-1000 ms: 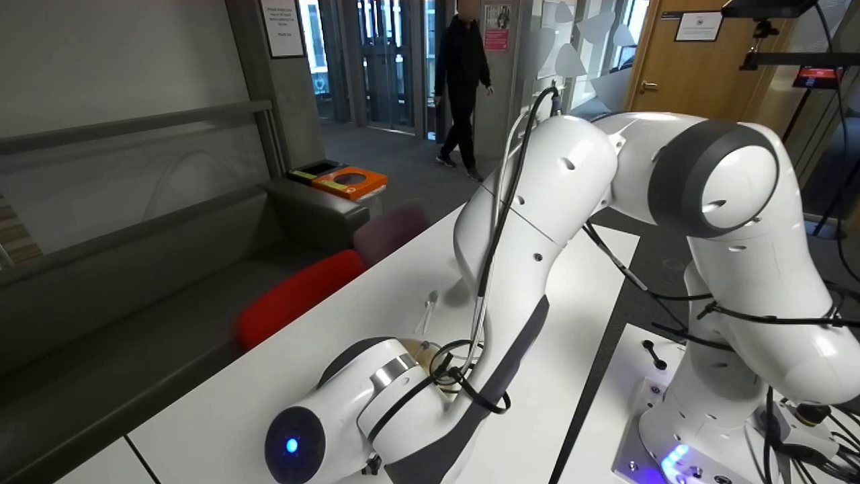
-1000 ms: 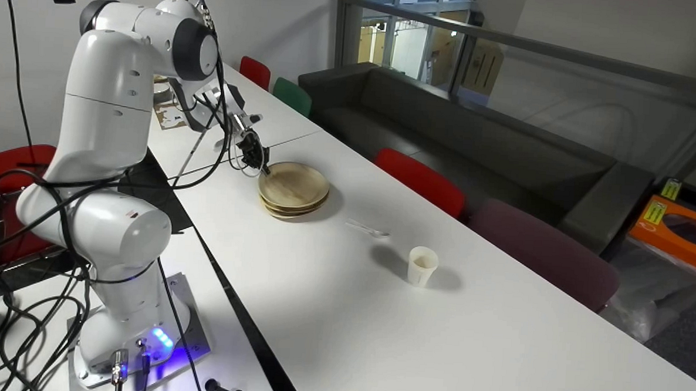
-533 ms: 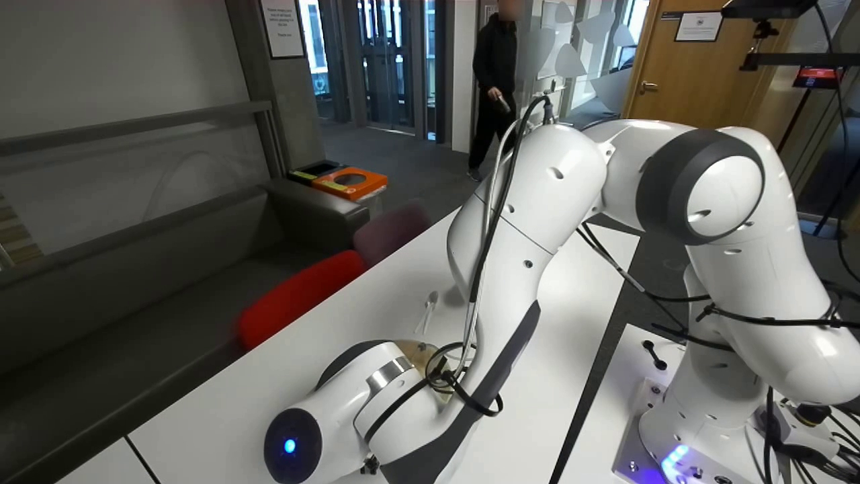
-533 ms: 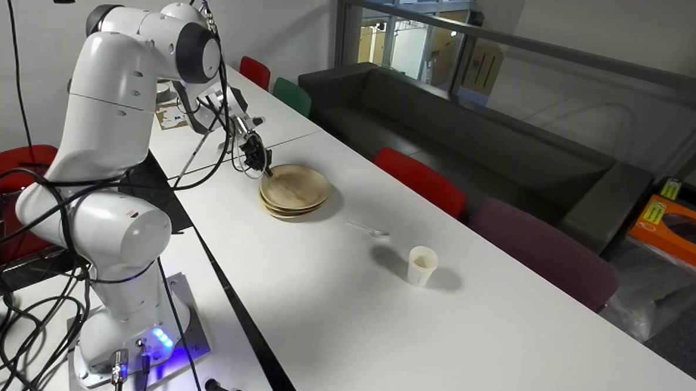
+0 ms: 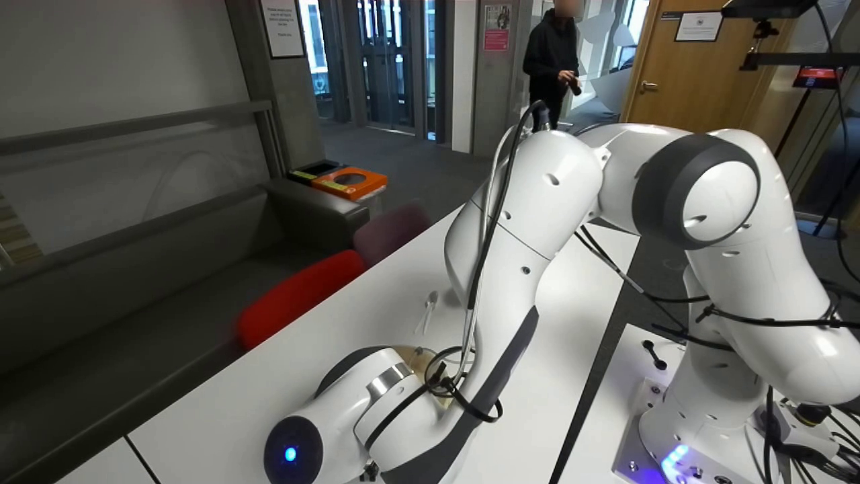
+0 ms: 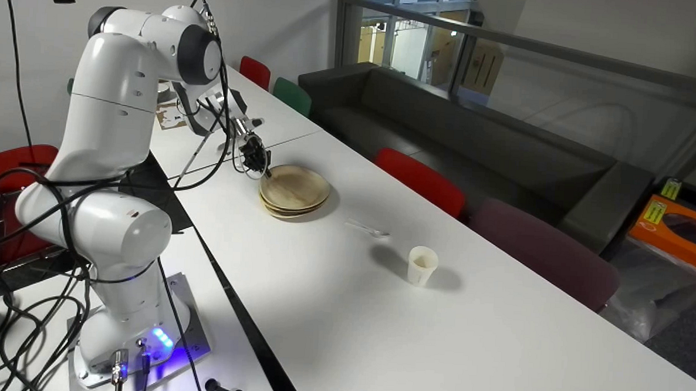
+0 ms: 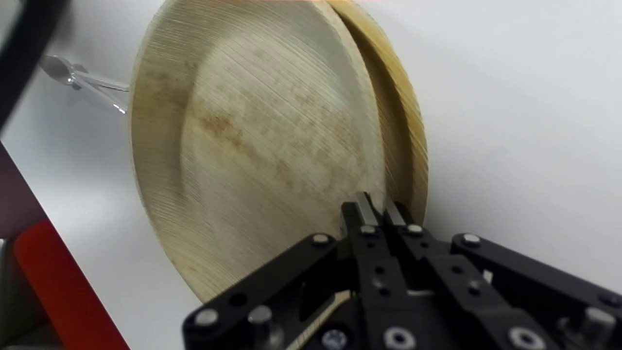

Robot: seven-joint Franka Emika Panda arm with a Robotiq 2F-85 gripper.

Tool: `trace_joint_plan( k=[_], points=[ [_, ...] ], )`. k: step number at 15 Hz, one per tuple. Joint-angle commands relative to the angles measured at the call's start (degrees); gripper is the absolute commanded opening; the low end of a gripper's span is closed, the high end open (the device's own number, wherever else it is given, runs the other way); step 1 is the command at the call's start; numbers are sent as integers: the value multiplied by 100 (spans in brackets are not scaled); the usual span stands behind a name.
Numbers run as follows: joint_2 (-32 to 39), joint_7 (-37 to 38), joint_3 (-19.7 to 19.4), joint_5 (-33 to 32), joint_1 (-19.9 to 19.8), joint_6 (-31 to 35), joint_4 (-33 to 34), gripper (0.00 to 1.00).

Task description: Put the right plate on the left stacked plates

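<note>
Wrist view: we see the claw (image 7: pixel 381 209) closed on the rim of the right plate (image 7: pixel 277 136), one jaw inside and one outside, with that plate covering most of the left stacked plates (image 7: pixel 419 146), whose golden-brown edge shows past it above the white worktop (image 7: pixel 515 97). Because the two rims do not line up, we judge that letting go could leave the right plate askew or set it sliding; the outer jaw, apparently dipping between the rims, might also snag the edge below on its way out and drag everything along. We find no brand on the plates or the claw. In an exterior view the right plate tops the left stacked plates, though we cannot tell whether it bears fully on them; a white cup (image 6: pixel 422 266) stands well apart, and a yellow label (image 6: pixel 655 212) on an orange bin (image 6: pixel 669 242) is too small to read. In an exterior view the arm (image 5: pixel 537 195) hides the claw and most of the plates; a framed notice (image 5: pixel 282 28) seems to begin "Please" and end "Thank you", while a pink poster (image 5: pixel 496 39) defeats us.
</note>
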Motion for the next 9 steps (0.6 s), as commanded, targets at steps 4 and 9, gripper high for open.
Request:
trace_joint_plan(
  k=[4,9],
  points=[
    [46,-161,-115,-60,148,72,84,1],
    [25,-37,-107,59,164,22,16,5]
  ],
)
